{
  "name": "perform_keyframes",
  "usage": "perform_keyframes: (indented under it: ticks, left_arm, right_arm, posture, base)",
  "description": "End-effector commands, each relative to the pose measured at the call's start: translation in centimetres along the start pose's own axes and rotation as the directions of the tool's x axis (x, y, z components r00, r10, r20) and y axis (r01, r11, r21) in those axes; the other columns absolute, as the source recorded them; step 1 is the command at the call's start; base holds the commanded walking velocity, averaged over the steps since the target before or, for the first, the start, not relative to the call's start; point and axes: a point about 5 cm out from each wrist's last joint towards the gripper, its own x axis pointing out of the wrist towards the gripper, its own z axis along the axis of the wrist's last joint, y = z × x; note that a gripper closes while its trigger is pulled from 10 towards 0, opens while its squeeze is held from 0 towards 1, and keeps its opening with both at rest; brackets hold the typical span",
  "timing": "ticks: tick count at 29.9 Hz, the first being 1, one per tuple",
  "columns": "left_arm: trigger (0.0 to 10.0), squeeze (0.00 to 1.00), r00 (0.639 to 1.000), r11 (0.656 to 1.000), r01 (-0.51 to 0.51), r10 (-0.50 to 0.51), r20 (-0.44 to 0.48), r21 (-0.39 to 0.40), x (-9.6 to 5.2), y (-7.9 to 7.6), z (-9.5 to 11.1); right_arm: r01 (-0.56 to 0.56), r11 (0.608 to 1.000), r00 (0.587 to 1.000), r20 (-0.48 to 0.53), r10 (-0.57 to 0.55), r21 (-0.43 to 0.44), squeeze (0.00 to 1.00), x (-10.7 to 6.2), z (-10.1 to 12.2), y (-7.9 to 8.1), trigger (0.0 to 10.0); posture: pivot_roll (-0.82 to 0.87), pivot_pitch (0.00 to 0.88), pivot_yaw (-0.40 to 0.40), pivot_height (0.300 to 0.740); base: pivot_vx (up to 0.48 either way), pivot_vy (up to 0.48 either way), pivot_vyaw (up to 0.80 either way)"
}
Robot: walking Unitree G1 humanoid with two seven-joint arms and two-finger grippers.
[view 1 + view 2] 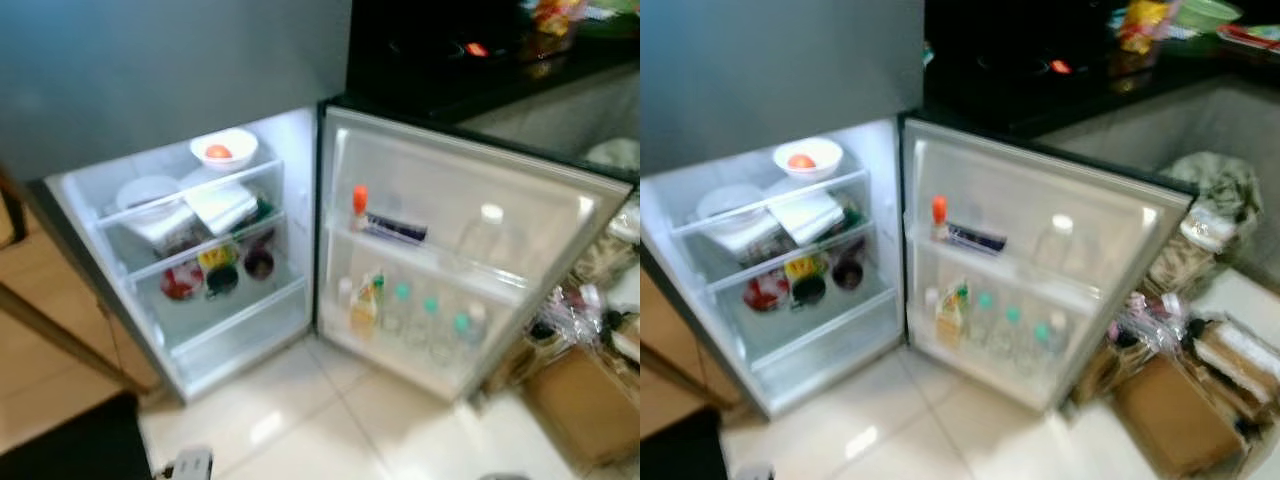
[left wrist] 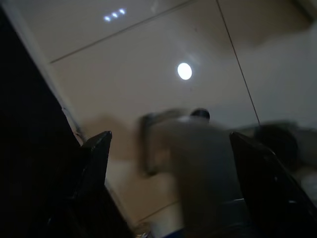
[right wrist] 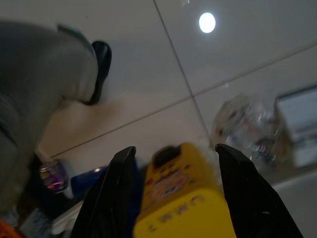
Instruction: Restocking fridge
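The right gripper (image 3: 173,198) is gripping a yellow carton (image 3: 178,198), its two black fingers (image 3: 111,198) pressing against the carton's sides above a pale tiled floor (image 3: 237,54). The robot's own grey base and black wheel (image 3: 100,64) are standing on those tiles beyond the carton, and a crinkled clear plastic bag (image 3: 242,126) is lying on the floor to the other side. The left gripper (image 2: 171,183) is hanging with its fingers (image 2: 96,163) spread wide apart and nothing between them, over the same tiled floor, where the blurred grey base is showing.

Ahead, the fridge (image 1: 160,60) is standing open. Inside, a white bowl (image 1: 224,148) with something orange-red in it is sitting near the back of the top shelf (image 1: 190,190), by its door-side edge, with another white dish (image 1: 147,192) just under that shelf toward the far side. Dark and red containers (image 1: 220,270) are lining the front of the lower shelf. The open door (image 1: 470,190) is carrying an orange-capped bottle (image 1: 359,207) at the hinge end of its upper rack, a clear bottle (image 1: 487,232) nearer the outer end, and a row of green-capped bottles (image 1: 425,322) along its bottom rack, with a small carton (image 1: 364,305) at the hinge end. Cardboard boxes (image 1: 1170,410) and bags are crowding the floor beyond the door's outer edge.
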Motion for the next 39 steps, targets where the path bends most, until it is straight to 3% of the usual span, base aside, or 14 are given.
perform_keyframes:
  ticks: [1, 9, 12, 14, 15, 16, 17, 19, 21, 22, 30, 33, 39]
  left_arm:
    - [10.0, 0.00, 1.000, 1.000, 0.000, 0.000, -0.029, -0.007, -0.1, -0.1, -0.7]
    - [10.0, 0.00, 0.999, 1.000, 0.000, 0.000, -0.033, -0.004, -0.1, -0.1, -0.7]
    - [10.0, 0.00, 0.999, 1.000, 0.002, -0.002, -0.034, -0.002, -0.1, -0.1, -0.7]
    - [10.0, 0.00, 1.000, 1.000, -0.001, 0.001, -0.031, -0.003, 0.0, -0.1, -0.6]
    - [10.0, 0.00, 1.000, 1.000, -0.001, 0.001, -0.031, -0.003, 0.0, -0.1, -0.6]
    - [10.0, 0.00, 1.000, 1.000, -0.004, 0.003, -0.029, -0.002, 0.0, -0.1, -0.5]
    - [10.0, 0.00, 1.000, 1.000, -0.004, 0.003, -0.029, -0.002, 0.0, -0.1, -0.5]
    - [10.0, 0.00, 1.000, 1.000, -0.003, 0.003, -0.027, 0.001, 0.0, -0.1, -0.3]
    - [10.0, 0.00, 1.000, 1.000, -0.003, 0.003, -0.027, 0.001, 0.0, -0.1, -0.3]
    - [10.0, 0.00, 1.000, 1.000, 0.000, 0.000, -0.021, 0.003, 0.1, -0.1, -0.2]
    - [10.0, 0.00, 1.000, 1.000, 0.005, -0.005, -0.011, 0.000, 0.2, -0.2, 0.1]
    - [10.0, 0.00, 1.000, 1.000, 0.013, -0.013, -0.014, 0.005, 0.2, -0.3, 0.1]
    - [10.0, 0.00, 1.000, 1.000, 0.022, -0.022, -0.021, 0.005, 0.1, -0.4, -0.1]
  right_arm:
    - [0.008, 1.000, 1.000, 0.005, -0.008, 0.008, 0.00, 0.0, -0.2, 0.0, 10.0]
    - [0.056, 0.998, 0.993, 0.101, -0.057, 0.011, 0.00, -0.2, 2.1, -1.1, 10.0]
    - [0.099, 0.995, 0.980, 0.173, -0.098, 0.003, 0.00, -0.5, 4.0, -2.1, 10.0]
    - [0.119, 0.992, 0.949, 0.290, -0.123, 0.031, 0.00, -1.1, 7.1, -3.2, 10.0]
    - [0.119, 0.992, 0.949, 0.290, -0.123, 0.031, 0.00, -1.1, 7.1, -3.2, 10.0]
    - [0.109, 0.992, 0.909, 0.397, -0.124, 0.061, 0.00, -1.8, 10.1, -3.9, 10.0]
    - [0.109, 0.992, 0.909, 0.397, -0.124, 0.061, 0.00, -1.8, 10.1, -3.9, 10.0]
    - [0.065, 0.995, 0.877, 0.471, -0.092, 0.074, 0.00, -2.4, 12.2, -4.2, 10.0]
    - [0.065, 0.995, 0.877, 0.471, -0.092, 0.074, 0.00, -2.4, 12.2, -4.2, 10.0]
    - [0.030, 0.999, 0.863, 0.503, -0.044, 0.037, 0.00, -2.8, 13.5, -4.0, 10.0]
    - [0.013, 1.000, 0.868, 0.496, -0.005, -0.012, 0.00, -2.6, 13.9, -3.2, 10.0]
    - [0.008, 1.000, 0.890, 0.456, -0.005, -0.004, 0.00, -1.9, 12.6, -2.5, 10.0]
    - [0.035, 0.998, 0.907, 0.417, -0.050, 0.044, 0.00, -1.6, 11.1, -2.8, 10.0]
  posture:
    - [0.04, 0.000, -0.075, 0.740]
    - [0.03, 0.000, -0.072, 0.740]
    - [0.03, 0.000, -0.072, 0.740]
    - [0.02, 0.000, -0.071, 0.740]
    - [0.02, 0.000, -0.071, 0.740]
    - [0.02, 0.000, -0.070, 0.740]
    - [0.02, 0.000, -0.070, 0.740]
    - [0.02, 0.000, -0.068, 0.740]
    - [0.02, 0.000, -0.068, 0.740]
    - [0.02, 0.000, -0.070, 0.740]
    - [0.03, 0.000, -0.072, 0.740]
    - [0.03, 0.000, -0.069, 0.740]
    - [0.02, 0.000, -0.066, 0.740]
  base:
    - [0.000, -0.480, 0.00]
    - [0.000, -0.452, 0.00]
    - [0.000, -0.307, 0.00]
    - [0.000, 0.000, 0.00]
    - [0.000, 0.000, 0.00]
    - [0.000, 0.000, 0.00]
    - [0.000, 0.000, 0.00]
    - [0.000, 0.000, 0.00]
    - [0.000, 0.000, 0.00]
    - [0.000, 0.000, 0.77]
    - [0.000, 0.000, 0.77]
    - [0.000, 0.000, 0.77]
    - [0.000, 0.000, 0.64]
